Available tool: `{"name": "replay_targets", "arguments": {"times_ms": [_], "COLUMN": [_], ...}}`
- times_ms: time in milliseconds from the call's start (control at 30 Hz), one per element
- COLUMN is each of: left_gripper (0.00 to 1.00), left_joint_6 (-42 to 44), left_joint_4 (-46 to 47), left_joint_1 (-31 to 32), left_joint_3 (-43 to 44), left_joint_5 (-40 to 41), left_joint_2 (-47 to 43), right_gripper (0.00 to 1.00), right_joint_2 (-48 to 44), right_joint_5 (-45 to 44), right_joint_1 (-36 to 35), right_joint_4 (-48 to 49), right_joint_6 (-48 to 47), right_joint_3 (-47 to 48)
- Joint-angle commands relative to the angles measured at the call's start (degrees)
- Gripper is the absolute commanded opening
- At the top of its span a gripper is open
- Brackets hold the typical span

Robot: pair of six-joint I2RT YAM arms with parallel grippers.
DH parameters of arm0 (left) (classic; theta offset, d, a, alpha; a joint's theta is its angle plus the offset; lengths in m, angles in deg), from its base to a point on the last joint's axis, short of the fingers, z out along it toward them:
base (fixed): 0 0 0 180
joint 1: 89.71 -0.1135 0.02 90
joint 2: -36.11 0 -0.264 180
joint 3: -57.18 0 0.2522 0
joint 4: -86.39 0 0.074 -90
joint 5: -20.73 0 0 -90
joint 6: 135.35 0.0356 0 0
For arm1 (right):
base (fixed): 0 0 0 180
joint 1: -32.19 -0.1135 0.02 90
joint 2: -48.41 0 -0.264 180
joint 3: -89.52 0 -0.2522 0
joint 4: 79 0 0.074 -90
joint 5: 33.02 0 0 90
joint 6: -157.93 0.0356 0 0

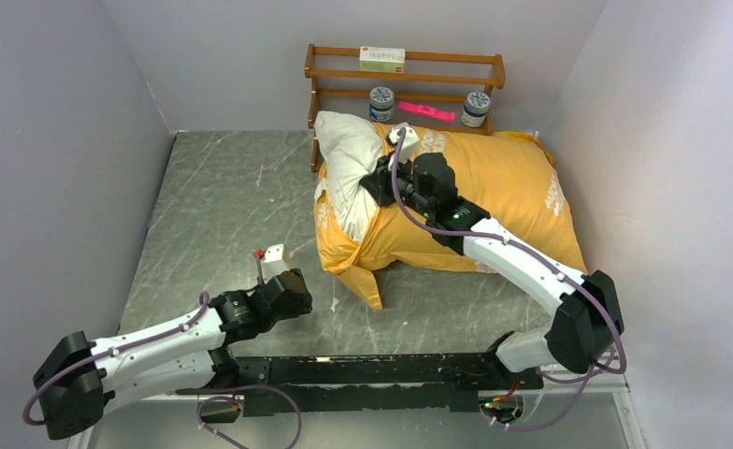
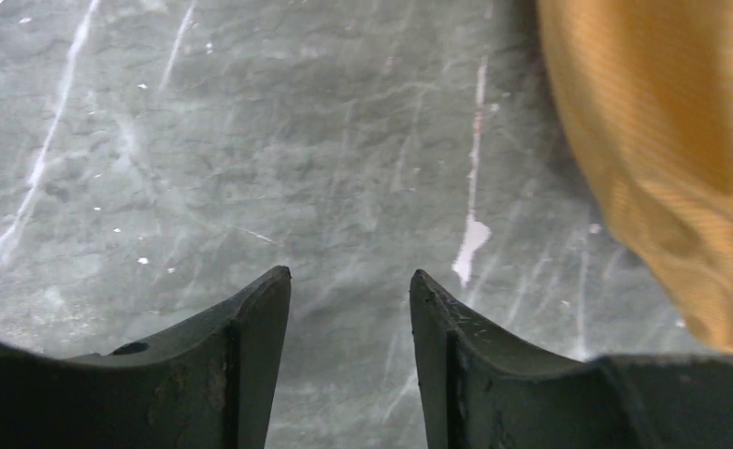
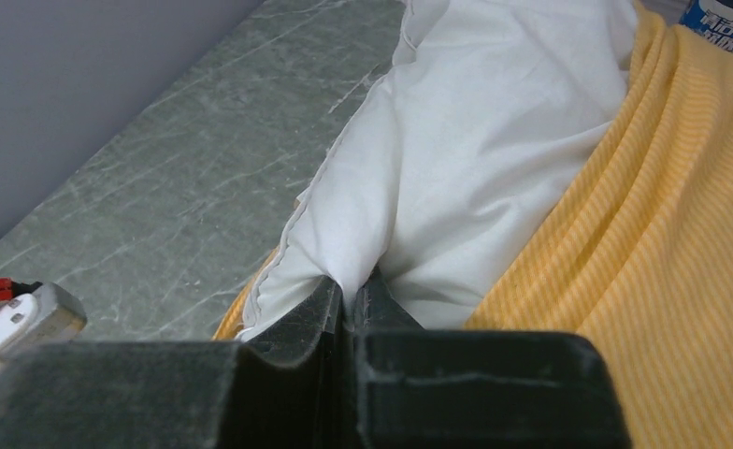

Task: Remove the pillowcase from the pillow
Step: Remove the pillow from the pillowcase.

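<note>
While the right fingers [image 3: 318, 313] clamp a fold of the pillow [image 3: 475, 140] poking from the pillowcase [image 1: 503, 182] at the back of the bench [image 1: 222, 206], the left fingers [image 2: 251, 337] hang apart and empty.

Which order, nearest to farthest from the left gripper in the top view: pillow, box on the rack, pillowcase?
1. pillowcase, its loose corner just right of the left gripper.
2. pillow, white end farther back.
3. box, on the rack, far back.
</note>
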Motion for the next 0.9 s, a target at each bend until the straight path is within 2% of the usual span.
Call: {"name": "replay_targets", "arguments": {"times_ms": [0, 233, 433, 600, 867], "left_gripper": [0.57, 0.63, 0.67, 0.64, 0.56], "left_joint_6": [1.89, 4.38, 4.15, 4.26, 3.56], "left_joint_4": [3.7, 8.26, 10.26, 11.64, 13.7], "left_joint_1": [-0.19, -0.2, -0.2, -0.2, -0.17], "left_joint_3": [3.69, 12.14, 19.01, 21.74, 20.21], "left_joint_5": [-2.71, -7.82, -4.64, -2.95, -0.29], "left_joint_2": [-4.04, -4.63, 0.43, 5.5, 7.73], "right_gripper": [0.0, 0.0, 0.0, 0.0, 0.0], "right_joint_2": [-3.5, -3.96, -4.09, -4.61, -4.66], "right_joint_5": [-1.09, -0.16, 0.47, 0.41, 0.76], "right_joint_1": [0.73, 0.78, 0.73, 0.73, 0.75], "right_joint_4": [9.22, 9.84, 10.3, 10.29, 10.64], "right_joint_6": [1.7, 2.42, 2.87, 2.82, 3.12], "right_joint_3": [3.46, 0.39, -0.53, -0.98, -1.64]}}
